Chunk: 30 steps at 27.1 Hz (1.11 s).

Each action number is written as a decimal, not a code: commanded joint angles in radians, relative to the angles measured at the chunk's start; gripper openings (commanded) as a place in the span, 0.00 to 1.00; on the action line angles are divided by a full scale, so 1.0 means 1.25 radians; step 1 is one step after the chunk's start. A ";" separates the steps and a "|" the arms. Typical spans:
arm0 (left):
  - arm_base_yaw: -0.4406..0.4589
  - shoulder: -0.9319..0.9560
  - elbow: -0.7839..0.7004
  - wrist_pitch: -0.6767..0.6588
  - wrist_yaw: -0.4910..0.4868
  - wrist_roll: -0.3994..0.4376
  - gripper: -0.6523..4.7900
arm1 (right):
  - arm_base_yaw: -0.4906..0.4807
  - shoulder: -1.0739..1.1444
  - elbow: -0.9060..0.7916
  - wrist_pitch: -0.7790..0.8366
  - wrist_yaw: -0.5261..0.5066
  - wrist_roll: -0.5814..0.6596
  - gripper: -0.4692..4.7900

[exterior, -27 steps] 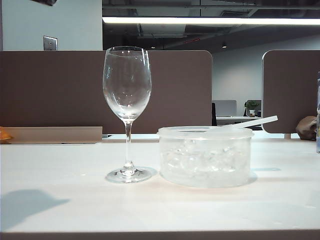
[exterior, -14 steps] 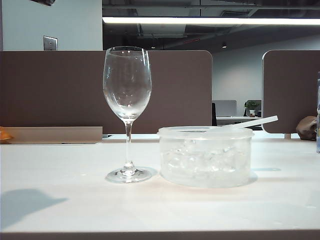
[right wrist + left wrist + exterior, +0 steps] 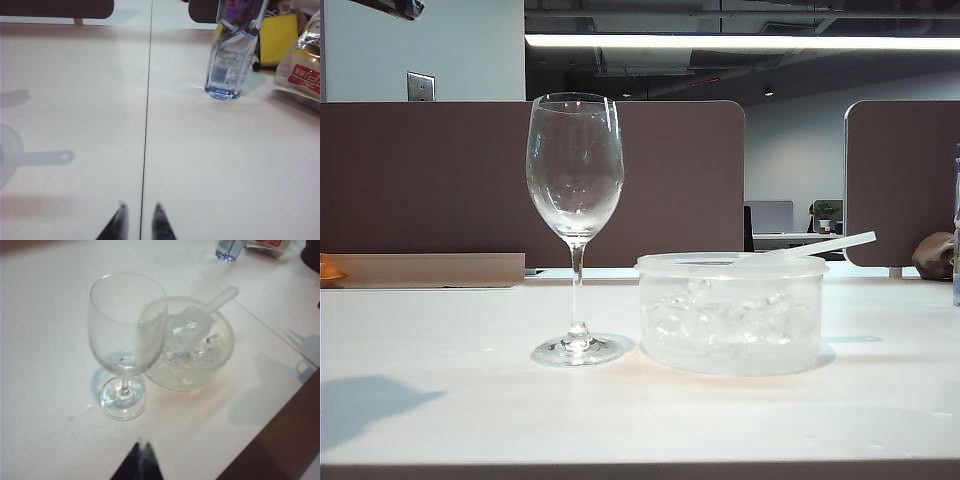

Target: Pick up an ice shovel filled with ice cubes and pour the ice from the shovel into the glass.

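Exterior view: the glass (image 3: pixel 574 190) stands empty on the counter (image 3: pixel 440 350), just beside the tub (image 3: pixel 730 315) of ice cubes (image 3: pixel 720 318); the ice shovel (image 3: pixel 825 245) lies inside, handle poking over the rim. Nothing lifted yet — this looks like the approach.

Left wrist view: left gripper (image 3: pixel 141 460) hangs above glass and tub, empty, jaws pinched nearly together. Next it must spread them for the handle.

Right wrist view: right gripper (image 3: pixel 137 220) low over bare counter, jaws slightly parted, grasping nothing; bottle (image 3: pixel 232 50) beyond.
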 commanded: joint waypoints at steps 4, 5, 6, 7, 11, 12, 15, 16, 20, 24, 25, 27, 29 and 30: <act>0.020 -0.001 0.002 0.009 -0.002 0.000 0.11 | -0.001 0.000 -0.006 0.001 -0.003 -0.002 0.23; 0.020 -0.001 0.002 0.009 -0.002 0.000 0.11 | -0.001 0.000 -0.006 0.001 -0.003 -0.002 0.23; 0.020 -0.001 0.002 0.009 -0.002 0.000 0.11 | -0.001 0.000 -0.006 0.001 -0.003 -0.002 0.23; 0.020 -0.001 0.002 0.009 -0.002 0.000 0.11 | -0.001 0.000 -0.006 0.001 -0.003 -0.002 0.23; 0.020 -0.001 0.002 0.009 -0.002 0.000 0.11 | -0.001 0.000 -0.006 0.001 -0.003 -0.002 0.23; 0.020 -0.001 0.002 0.009 -0.002 0.000 0.11 | -0.001 0.000 -0.006 0.001 -0.003 -0.002 0.23; 0.020 -0.001 0.002 0.009 -0.002 0.000 0.11 | -0.001 0.000 -0.006 0.001 -0.003 -0.002 0.23; 0.020 -0.001 0.002 0.009 -0.002 0.000 0.11 | -0.001 0.000 -0.006 0.001 -0.003 -0.002 0.23; 0.020 -0.001 0.002 0.009 -0.002 0.000 0.11 | -0.001 0.000 -0.006 0.001 -0.003 -0.002 0.23; 0.020 -0.001 0.002 0.009 -0.002 0.000 0.11 | -0.001 0.000 -0.006 0.001 -0.003 -0.002 0.23; 0.020 -0.001 0.002 0.009 -0.002 0.000 0.11 | -0.001 0.000 -0.006 0.001 -0.003 -0.002 0.23; 0.020 -0.001 0.002 0.009 -0.002 0.000 0.11 | -0.001 0.000 -0.006 0.001 -0.005 0.007 0.23; 0.020 -0.001 0.002 0.009 -0.002 0.000 0.11 | -0.001 0.000 -0.006 0.002 -0.008 0.076 0.23; 0.020 -0.001 0.002 0.009 -0.002 0.000 0.11 | -0.001 0.000 -0.005 0.001 -0.008 0.128 0.23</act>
